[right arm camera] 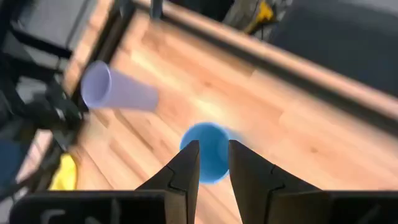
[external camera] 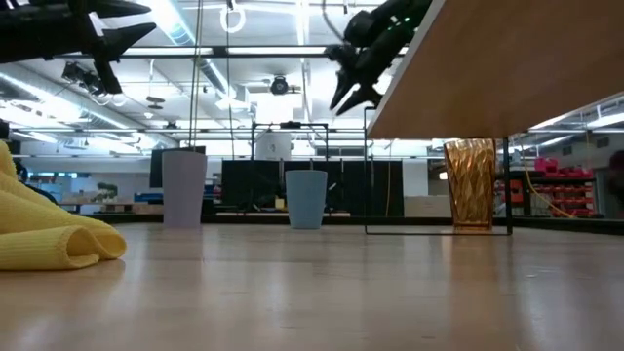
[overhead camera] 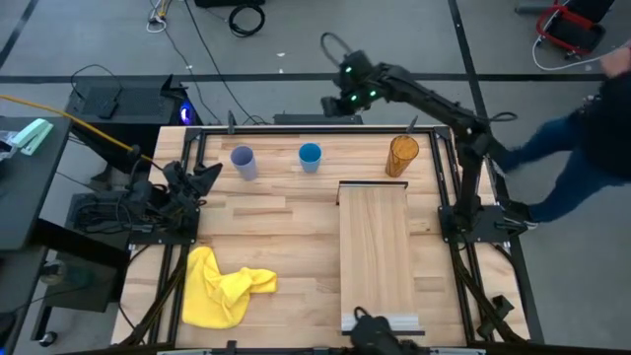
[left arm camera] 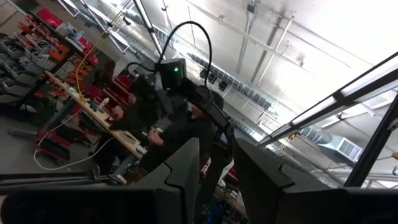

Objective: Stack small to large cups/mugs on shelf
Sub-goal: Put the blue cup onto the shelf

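Three cups stand upright on their bases in a row along the table's far edge: a lavender cup (overhead camera: 243, 161) (external camera: 183, 187), a short blue cup (overhead camera: 310, 156) (external camera: 306, 198) and an amber tumbler (overhead camera: 401, 155) (external camera: 470, 183). The pale wooden shelf (overhead camera: 377, 251) is raised on thin black legs (external camera: 367, 175), with its whitish strip (overhead camera: 389, 320) at the near end. My right gripper (overhead camera: 335, 104) (right arm camera: 213, 155) hangs high above the far edge, empty, fingers a little apart; the blue cup (right arm camera: 205, 152) shows below them. My left gripper (overhead camera: 204, 176) waits at the left edge, empty, fingers a little apart.
A crumpled yellow cloth (overhead camera: 222, 286) lies at the near left. A person (overhead camera: 592, 118) moves beyond the table's right side. Black frame rails (overhead camera: 449, 177) run along the table's edges. The bare tabletop (overhead camera: 276, 217) lies between the cups, the cloth and the shelf.
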